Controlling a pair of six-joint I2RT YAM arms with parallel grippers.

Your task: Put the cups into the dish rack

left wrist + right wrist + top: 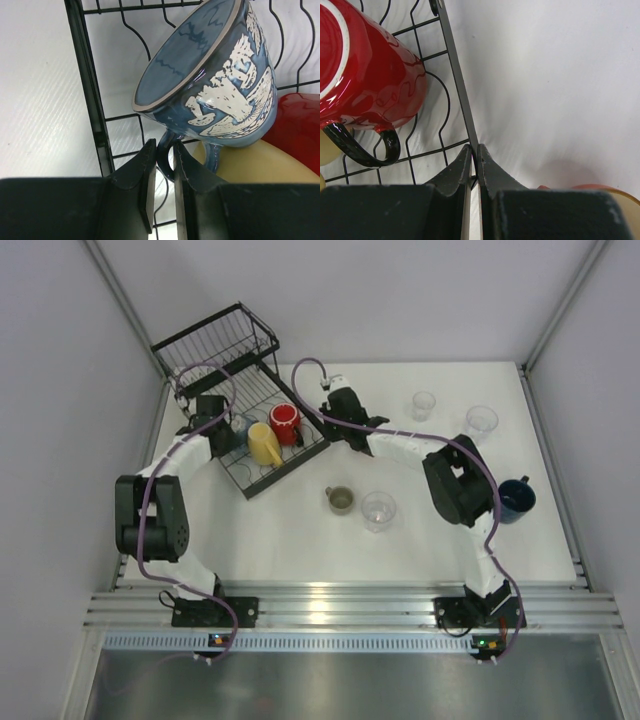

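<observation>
At the rack tray, your left fingers pinch the blue mug by its handle, tilted beside the yellow mug and red mug. Your right fingers are closed on the rack's edge wire. An olive mug and tumblers stand on the counter.

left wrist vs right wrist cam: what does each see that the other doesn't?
Left wrist only: a tilted blue mug with a white pattern, its handle pinched by the left gripper, and a yellow mug next to it. Right wrist only: the right gripper shut on the edge wire of the dish rack, and the black handle of the red mug. Both: the red mug, rack wires, white table.
</observation>
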